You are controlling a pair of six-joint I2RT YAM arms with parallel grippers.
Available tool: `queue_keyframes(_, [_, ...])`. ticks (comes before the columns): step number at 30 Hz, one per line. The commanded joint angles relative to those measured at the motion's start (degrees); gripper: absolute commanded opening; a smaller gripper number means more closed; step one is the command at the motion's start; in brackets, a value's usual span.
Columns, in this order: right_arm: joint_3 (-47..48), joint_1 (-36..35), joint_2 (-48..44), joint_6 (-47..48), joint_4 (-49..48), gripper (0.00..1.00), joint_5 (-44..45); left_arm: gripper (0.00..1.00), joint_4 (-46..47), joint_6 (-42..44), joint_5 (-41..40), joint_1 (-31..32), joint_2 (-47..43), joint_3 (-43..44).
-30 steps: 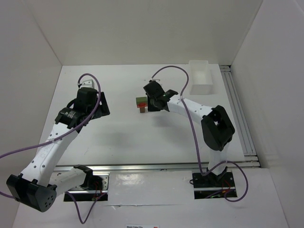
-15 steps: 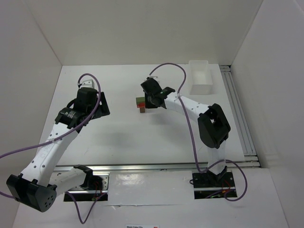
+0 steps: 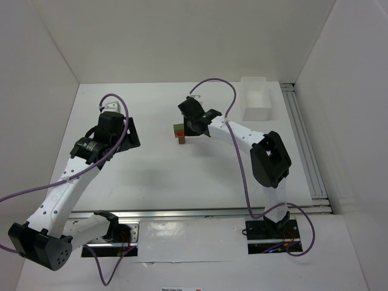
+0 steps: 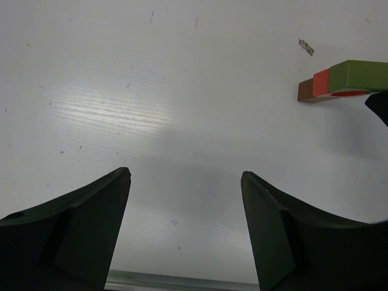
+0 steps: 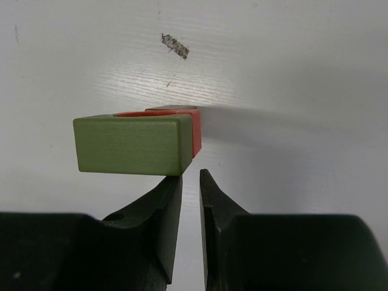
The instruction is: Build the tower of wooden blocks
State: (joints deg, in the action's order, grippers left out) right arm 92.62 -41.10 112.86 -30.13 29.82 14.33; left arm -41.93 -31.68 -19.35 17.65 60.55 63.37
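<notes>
The left arm (image 3: 66, 182) reached forward, left gripper (image 4: 185, 174) spread wide (fingers well apart); the right arm (image 3: 242, 136) stretched leftward, right gripper (image 5: 190, 176) pinched nearly together.

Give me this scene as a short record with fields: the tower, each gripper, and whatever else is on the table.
tower: three blocks stacked
base: brown block
middle: red block
top: green block
left gripper: open, empty, over bare table, apart from the tower
right gripper: nearly shut, holding nothing, tips right beside the green block, contact unclear
white bin: far right corner of the table
</notes>
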Motion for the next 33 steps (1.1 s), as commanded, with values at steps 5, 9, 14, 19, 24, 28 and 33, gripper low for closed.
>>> queue_keyframes(5, [2.4, -0.5, 0.2, 1.0, 1.7, 0.25, 1.8, 0.86, 1.7, 0.1, -0.3, -0.4, -0.3, 0.5])
queue_keyframes(9, [2.4, -0.5, -0.4, 1.0, 2.9, 0.25, 1.8, 0.86, 2.2, 0.1, 0.2, -0.4, -0.3, 0.5])
queue_keyframes(14, [-1.7, -1.0, -5.6, 1.0, 4.0, 0.25, 3.9, 0.86, 2.2, 0.1, 0.2, -0.4, 0.3, 0.0])
queue_keyframes(19, [-9.6, 0.8, -15.8, 0.3, 5.9, 0.27, 11.7, 0.86, 2.2, 0.1, 0.2, -0.4, 0.3, 0.0])
queue_keyframes(24, [-20.3, 14.9, -21.6, 2.8, 2.4, 0.55, 7.2, 0.86, 2.2, 0.1, 0.2, -0.4, 0.3, 0.0])
queue_keyframes(28, [-17.8, 20.7, -15.7, 6.7, -0.3, 0.92, 0.7, 0.86, 2.2, 0.1, 1.5, -0.4, 0.3, 0.0])
queue_keyframes(33, [-11.0, 24.4, -8.5, 4.2, 0.9, 1.0, -3.6, 0.86, 2.7, 0.1, 2.1, -0.4, 0.9, 0.0])
